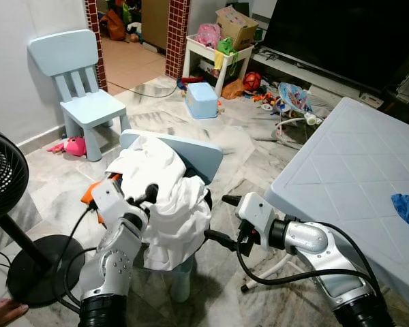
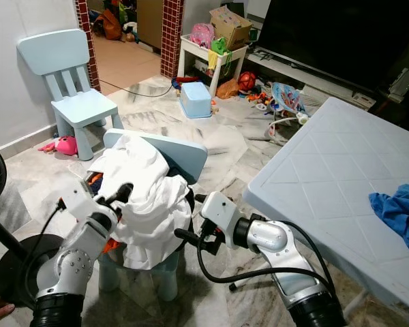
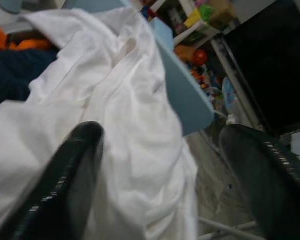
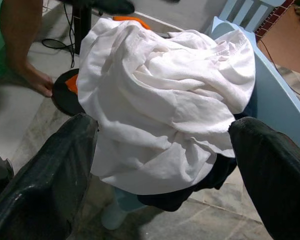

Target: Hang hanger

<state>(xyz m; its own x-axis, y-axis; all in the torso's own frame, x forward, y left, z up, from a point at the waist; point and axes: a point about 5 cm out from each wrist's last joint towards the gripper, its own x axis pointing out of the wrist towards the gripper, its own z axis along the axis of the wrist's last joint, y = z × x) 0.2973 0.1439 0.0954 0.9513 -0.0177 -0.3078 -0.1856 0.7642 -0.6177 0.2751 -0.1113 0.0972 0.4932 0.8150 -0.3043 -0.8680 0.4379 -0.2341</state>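
Nearest the head camera, the two silver arms reach forward and down toward a small pale blue chair (image 1: 206, 153) heaped with laundry. The left gripper (image 1: 140, 199) rests against the near-left side of the pile, its black fingers (image 3: 65, 175) spread wide with the white garment (image 1: 165, 197) lying between them but not pinched. The right gripper (image 1: 221, 219) hovers just beside the pile's right flank, its fingers (image 4: 50, 170) also spread wide and framing the cloth without touching it. The white garment is draped over the top and spills down the front of the chair, covering darker and orange clothing (image 4: 125, 19) beneath. This looks like an approach from both sides to lift or sort the heap. No hanger can be made out anywhere; if there is one, it is likely buried under the cloth, which would explain the flanking stance. A person's foot (image 4: 37, 80) rests on the floor by the base of a standing fan (image 1: 37, 269). A large light table (image 1: 347, 170) stands to the right, bearing a blue cloth (image 2: 399, 211) at its far edge.
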